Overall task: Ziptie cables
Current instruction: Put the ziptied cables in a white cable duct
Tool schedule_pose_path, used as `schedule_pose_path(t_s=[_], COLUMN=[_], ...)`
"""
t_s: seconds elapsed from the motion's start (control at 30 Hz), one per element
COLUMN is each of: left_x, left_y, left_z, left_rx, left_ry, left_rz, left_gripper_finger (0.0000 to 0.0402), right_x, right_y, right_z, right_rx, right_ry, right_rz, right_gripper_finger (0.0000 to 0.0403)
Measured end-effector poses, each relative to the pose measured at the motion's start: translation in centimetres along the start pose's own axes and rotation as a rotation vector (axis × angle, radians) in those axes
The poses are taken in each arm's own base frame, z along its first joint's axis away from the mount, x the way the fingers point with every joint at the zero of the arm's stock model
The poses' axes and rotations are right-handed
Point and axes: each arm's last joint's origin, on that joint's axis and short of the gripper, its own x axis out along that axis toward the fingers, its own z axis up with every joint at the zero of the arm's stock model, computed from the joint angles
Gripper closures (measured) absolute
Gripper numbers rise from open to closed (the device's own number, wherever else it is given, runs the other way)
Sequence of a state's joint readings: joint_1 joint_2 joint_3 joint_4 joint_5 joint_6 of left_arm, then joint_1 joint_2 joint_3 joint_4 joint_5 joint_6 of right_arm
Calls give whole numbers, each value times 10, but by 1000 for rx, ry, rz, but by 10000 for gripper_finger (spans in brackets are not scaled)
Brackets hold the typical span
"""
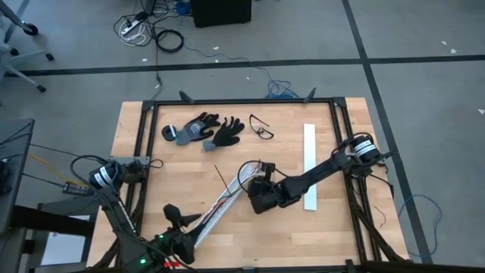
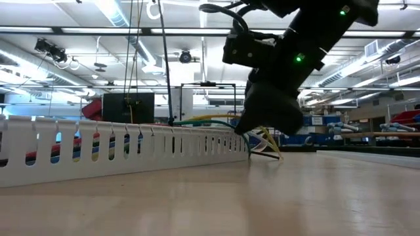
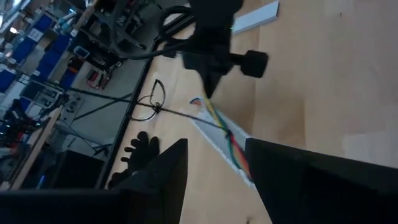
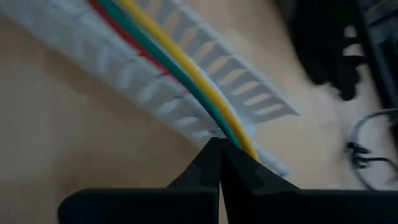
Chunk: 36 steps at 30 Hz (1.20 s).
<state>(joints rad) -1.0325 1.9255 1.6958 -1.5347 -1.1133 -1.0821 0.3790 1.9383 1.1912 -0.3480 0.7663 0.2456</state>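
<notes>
A long white slotted strip (image 1: 220, 212) lies slantwise on the table, its side wall showing in the low view (image 2: 131, 147). The cables, yellow, green and red (image 4: 168, 56), run along inside it and leave its far end in a loose loop (image 2: 268, 141). My right gripper (image 4: 219, 148) is shut, with its tips down at that far end (image 1: 250, 194). My left gripper (image 3: 216, 144) hangs open above the strip's near part (image 1: 189, 224). The strip and cables (image 3: 225, 135) show well beyond its fingers, which touch nothing. My right gripper's shut fingertips (image 4: 239, 163) meet the yellow and green cables (image 4: 244, 144) where they leave the strip's far end. The fingers slant down from the table's right side. Whether a cable is pinched between them or only pressed by them I cannot tell. The strip rests on the table.
A pair of black gloves (image 1: 204, 130) and safety glasses (image 1: 261, 127) lie at the far side. A second white strip (image 1: 309, 167) lies along the right. A thin dark zip tie is around the cables, its tail standing up out of the slotted strip. A black frame (image 1: 227, 102) borders the table.
</notes>
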Motion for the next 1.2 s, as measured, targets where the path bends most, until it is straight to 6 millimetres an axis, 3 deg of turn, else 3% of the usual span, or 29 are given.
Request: schedule_pose_path(t_s=[0.3,0.43,0.63,0.83,1.2], left_x=[6,33,77,99,110], left_y=[-18,-35,-49,-51,-52], left_z=[0,-13,-49,-74,-70], left_rx=[-154,-245,-268,-273,-172], left_ry=[-29,51,183,245,217], left_rz=[-66,-121,-149,-147,-174], left_gripper_finger=[245,245,245,245,268], right_x=[7,12,11,10,2], right_y=[-21,-26,-25,-23,-15], right_z=[9,11,12,12,20], right_rx=[-22,-11,-17,-19,-23], right_ry=[-1,1,-9,-11,-53], right_rz=[-24,-8,22,31,95], right_gripper_finger=[403,402,402,402,402])
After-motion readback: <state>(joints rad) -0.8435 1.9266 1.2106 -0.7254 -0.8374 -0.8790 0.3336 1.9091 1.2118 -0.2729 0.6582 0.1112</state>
